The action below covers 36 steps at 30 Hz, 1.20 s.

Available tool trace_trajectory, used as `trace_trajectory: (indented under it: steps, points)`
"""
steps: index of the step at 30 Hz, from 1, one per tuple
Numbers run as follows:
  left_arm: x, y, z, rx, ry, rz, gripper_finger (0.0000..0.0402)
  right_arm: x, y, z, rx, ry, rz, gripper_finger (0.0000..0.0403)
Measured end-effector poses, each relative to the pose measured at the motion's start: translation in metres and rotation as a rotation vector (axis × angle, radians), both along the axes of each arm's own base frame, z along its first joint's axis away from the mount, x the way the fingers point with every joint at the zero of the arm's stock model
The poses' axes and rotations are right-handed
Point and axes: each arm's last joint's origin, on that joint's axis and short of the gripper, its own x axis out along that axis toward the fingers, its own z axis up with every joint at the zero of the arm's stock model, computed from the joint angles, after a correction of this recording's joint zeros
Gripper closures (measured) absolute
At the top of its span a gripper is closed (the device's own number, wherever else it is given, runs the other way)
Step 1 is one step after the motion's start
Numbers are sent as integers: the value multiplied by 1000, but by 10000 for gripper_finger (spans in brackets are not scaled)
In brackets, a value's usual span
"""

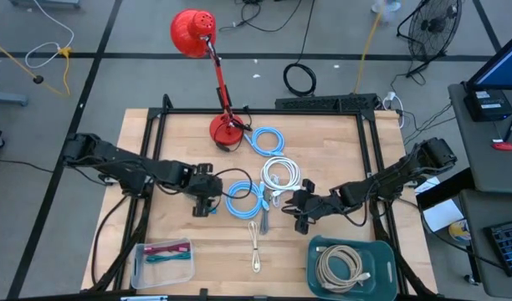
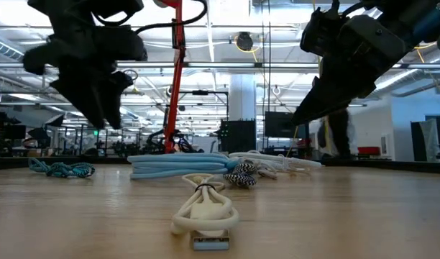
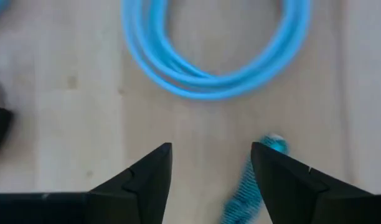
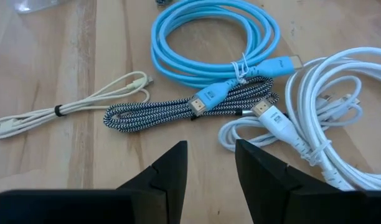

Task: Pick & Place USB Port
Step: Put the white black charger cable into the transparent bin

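Note:
Several bundled cables lie on the wooden table: a light-blue coil [image 1: 239, 197] [image 4: 209, 37], a black-and-white braided cable [image 4: 178, 109], a white coil [image 1: 281, 173] [image 4: 340, 118], a cream cable [image 1: 256, 247] [image 2: 204, 208] and a small teal braided cable [image 3: 245, 186] [image 2: 60, 169]. My left gripper [image 1: 207, 205] [image 3: 210, 149] hangs open above the table beside the light-blue coil, over the teal cable's end. My right gripper [image 1: 299, 219] [image 4: 210, 146] hangs open near the braided and white cables, clear of the table in the low view.
A clear bin [image 1: 164, 261] at the near left holds red and teal cables. A teal bin [image 1: 352, 266] at the near right holds a beige cable. A red desk lamp [image 1: 227, 125] and another blue coil [image 1: 268, 138] stand toward the far edge.

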Motion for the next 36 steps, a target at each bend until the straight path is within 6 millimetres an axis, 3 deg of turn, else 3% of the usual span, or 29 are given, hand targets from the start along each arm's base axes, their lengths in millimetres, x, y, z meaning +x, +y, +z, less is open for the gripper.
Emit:
trace_trajectory:
  steps: [6,13,18,26,31,36]
  points:
    - [7,-4,3,-87,-77,-25,176,0,0,0,1,0,-2,275]
    - [54,-12,21,-561,-434,158,176,0,0,0,4,-2,-6,275]
    - [75,-39,15,-786,-390,10,176,0,0,0,1,4,-6,275]
    - [113,-78,-5,-558,-301,-365,229,-1,-1,-2,-3,11,-3,275]
    - [140,-59,-6,-403,-128,-214,273,-2,-1,-2,-1,19,2,275]
    - [162,-48,-6,-374,-24,-131,300,-4,-1,-5,-10,56,20,275]
